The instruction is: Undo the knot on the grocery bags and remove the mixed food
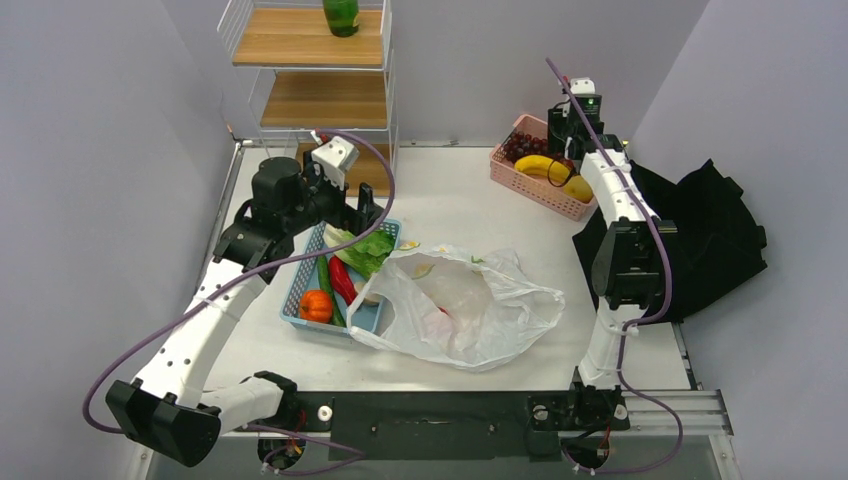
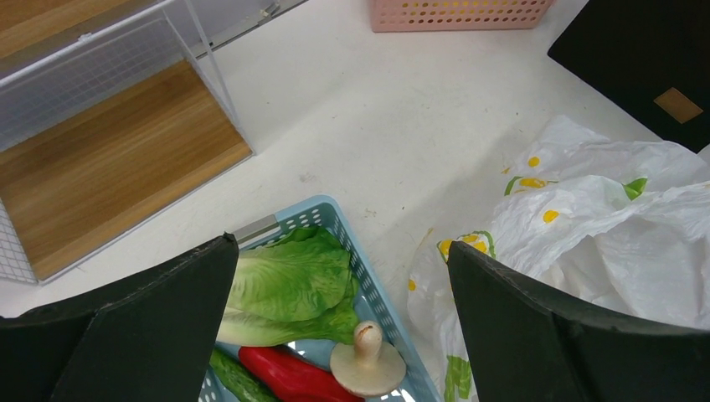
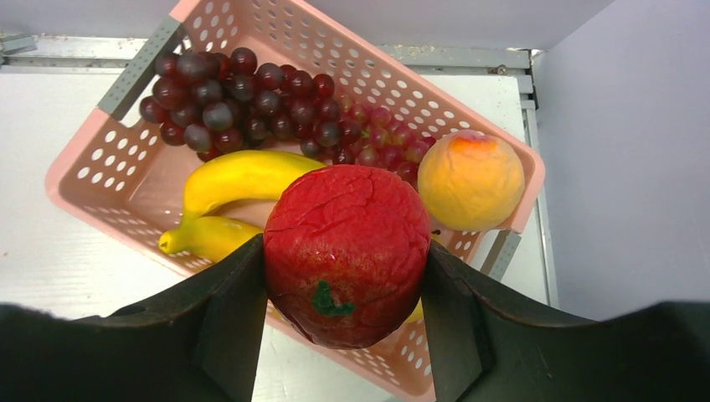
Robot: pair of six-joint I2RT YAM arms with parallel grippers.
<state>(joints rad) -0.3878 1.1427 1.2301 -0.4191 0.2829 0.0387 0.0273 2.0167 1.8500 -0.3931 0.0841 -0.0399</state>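
- The grocery bag [image 1: 460, 305] lies slack and crumpled at the centre of the top view. Its yellow citrus prints show at the right of the left wrist view [image 2: 603, 209].
- Something reddish shows through the plastic near the bag's middle, and I cannot tell what it is.
- The left gripper [image 1: 358, 205] hangs over the far end of the blue basket [image 1: 297, 305], left of centre. Its jaws are spread wide with nothing between them [image 2: 342, 251].
- Below those jaws the basket holds lettuce [image 2: 293, 285], a red pepper [image 2: 285, 373], a mushroom [image 2: 367, 360] and a cucumber [image 2: 239, 377].
- A small orange pumpkin [image 1: 316, 305] sits at the basket's near end.
- The bag's left edge crowds the basket's right wall.
- The right gripper [image 1: 567, 125], at the upper right of the top view, is clamped on a red tomato [image 3: 347, 251]. It holds the tomato just above the pink basket [image 3: 109, 167].
- That basket holds dark grapes [image 3: 243, 92], a banana [image 3: 243, 176] and an orange fruit [image 3: 470, 180] in its right corner.
- The black tote [image 1: 710, 230] is heaped at the right edge, behind the right arm.
- A wire shelf [image 1: 310, 60] with wooden boards stands at the upper left, close behind the left gripper. A green object [image 1: 341, 15] sits on its top board.
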